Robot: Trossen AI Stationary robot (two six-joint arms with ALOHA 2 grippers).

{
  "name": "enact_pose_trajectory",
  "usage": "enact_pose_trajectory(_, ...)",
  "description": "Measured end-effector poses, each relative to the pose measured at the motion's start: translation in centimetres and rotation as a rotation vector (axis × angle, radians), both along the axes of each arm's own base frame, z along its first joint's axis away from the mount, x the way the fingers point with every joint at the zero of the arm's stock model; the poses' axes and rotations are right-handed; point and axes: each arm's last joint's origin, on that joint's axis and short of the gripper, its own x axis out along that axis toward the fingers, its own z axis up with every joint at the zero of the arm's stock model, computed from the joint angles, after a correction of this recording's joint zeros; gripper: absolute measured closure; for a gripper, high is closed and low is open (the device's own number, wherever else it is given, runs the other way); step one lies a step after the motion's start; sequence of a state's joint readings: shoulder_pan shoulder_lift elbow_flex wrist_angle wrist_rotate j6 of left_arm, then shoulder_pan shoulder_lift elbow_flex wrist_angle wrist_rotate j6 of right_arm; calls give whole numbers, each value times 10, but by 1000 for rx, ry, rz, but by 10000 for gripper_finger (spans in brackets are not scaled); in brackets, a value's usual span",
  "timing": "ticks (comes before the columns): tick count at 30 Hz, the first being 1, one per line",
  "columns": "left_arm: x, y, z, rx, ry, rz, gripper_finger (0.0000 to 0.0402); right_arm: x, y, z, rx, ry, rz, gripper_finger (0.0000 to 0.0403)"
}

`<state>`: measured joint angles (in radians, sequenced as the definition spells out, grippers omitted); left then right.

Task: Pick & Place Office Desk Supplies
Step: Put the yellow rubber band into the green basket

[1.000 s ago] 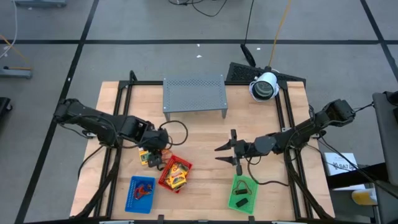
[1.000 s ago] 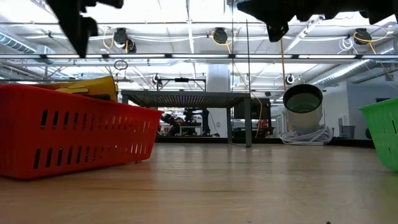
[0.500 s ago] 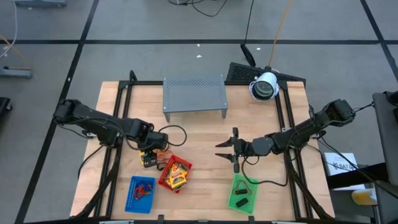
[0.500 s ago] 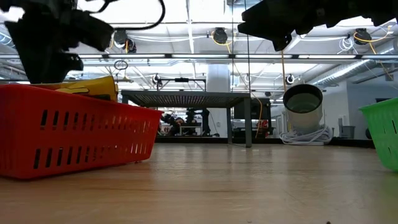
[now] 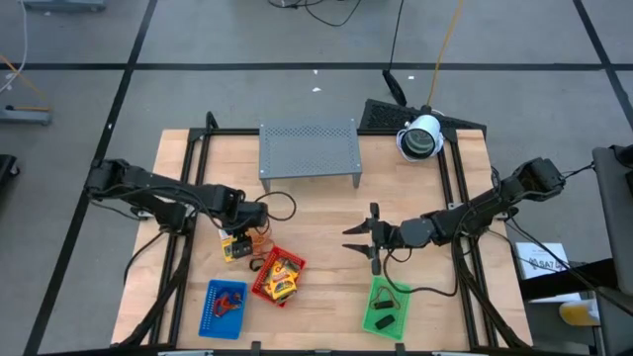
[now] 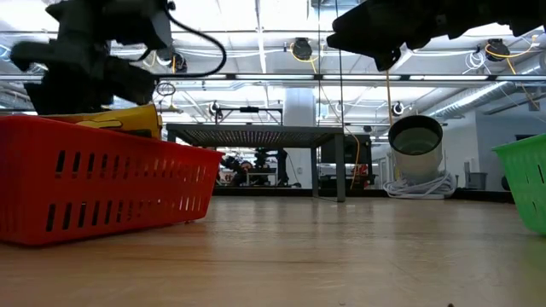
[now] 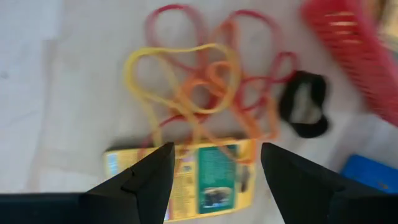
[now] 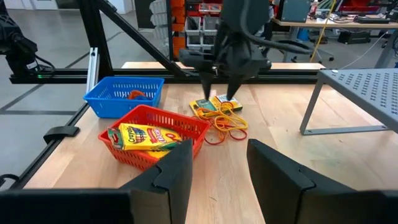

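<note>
A flat yellow packet [image 7: 202, 180] lies on the wood beside a tangle of yellow, orange and red rubber bands [image 7: 205, 93] and a small black clip [image 7: 305, 112]. My left gripper [image 7: 214, 177] points down just above the packet, open, one finger on either side of it; the right wrist view shows the same gripper [image 8: 217, 93] over the packet [image 8: 210, 106]. My right gripper [image 5: 356, 240] hovers level near the table's middle, open and with nothing in it. More yellow packets [image 8: 146, 137] lie in the red tray [image 5: 278, 277].
The blue tray [image 5: 224, 307] holds red-handled scissors and the green tray [image 5: 388, 310] holds dark clips, both at the near edge. A grey perforated rack [image 5: 309, 150] stands at the far middle, with a white round device [image 5: 421, 136] at the far right. Bare wood lies between the arms.
My left gripper has come down toward the yellow packet and the rubber bands, tipping more steeply downward, its fingers still apart. My right gripper has stayed where it was.
</note>
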<state>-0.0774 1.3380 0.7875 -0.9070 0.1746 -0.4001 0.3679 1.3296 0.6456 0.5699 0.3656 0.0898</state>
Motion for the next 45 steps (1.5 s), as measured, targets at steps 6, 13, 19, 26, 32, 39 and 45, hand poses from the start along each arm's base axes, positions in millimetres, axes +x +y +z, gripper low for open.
enact_pose_trajectory(6,-1,7,-4,55,9,63,153,-1,0,-3,-11,29,0,261)
enact_pose_trajectory(13,1,7,-3,71,-14,86,153,-1,0,-3,-11,29,0,261)
enact_pose_trajectory(19,4,1,-3,90,-54,80,154,-1,0,-3,-9,29,0,261)
enact_pose_trajectory(26,7,-5,-2,90,-90,73,153,-1,0,-3,-10,28,1,261)
enact_pose_trajectory(32,0,-5,-12,68,-52,74,154,-1,0,-3,-8,28,1,261)
enact_pose_trajectory(39,-9,-6,-33,18,-33,140,154,-1,0,-3,-8,28,1,261)
enact_pose_trajectory(45,-10,-7,-34,45,-35,116,154,-1,0,-3,-8,28,1,261)
